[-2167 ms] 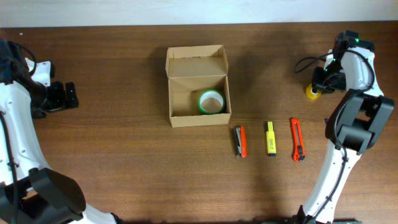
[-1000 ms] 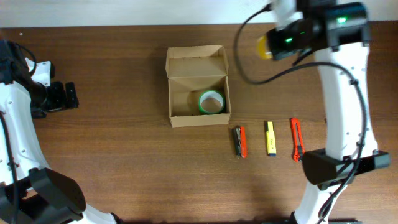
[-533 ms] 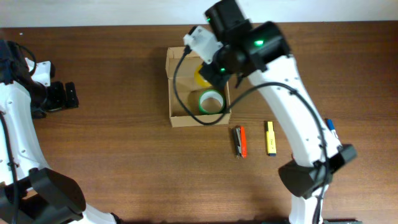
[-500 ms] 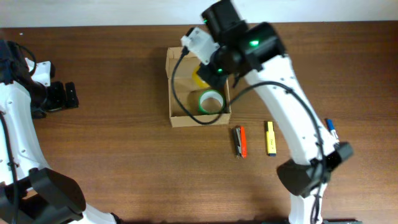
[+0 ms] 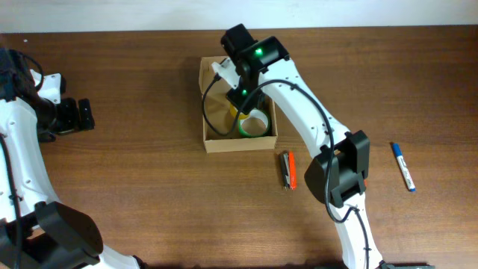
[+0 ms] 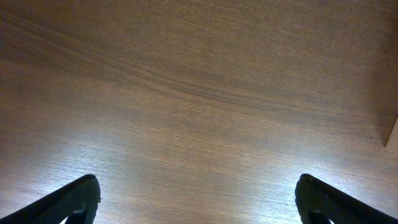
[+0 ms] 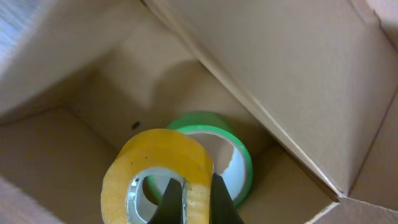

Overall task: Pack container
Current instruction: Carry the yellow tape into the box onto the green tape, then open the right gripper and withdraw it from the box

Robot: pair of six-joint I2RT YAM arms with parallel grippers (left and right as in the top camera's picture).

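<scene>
The right gripper [image 7: 196, 202] pinches the wall of a yellow tape roll [image 7: 155, 155], high over the container [image 5: 213, 142], above a green tape roll [image 7: 239, 165]. The container sits open near the far edge of the bench [image 5: 134, 194], midway along. The left gripper [image 6: 199, 202], wide and empty, hovers near the left edge.

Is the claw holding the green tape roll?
No, the right claw is pinching the yellow tape roll, while the green tape roll lies loose in the container.

container [image 5: 224, 143] — green roll [image 7: 205, 121] blocks one corner
</scene>
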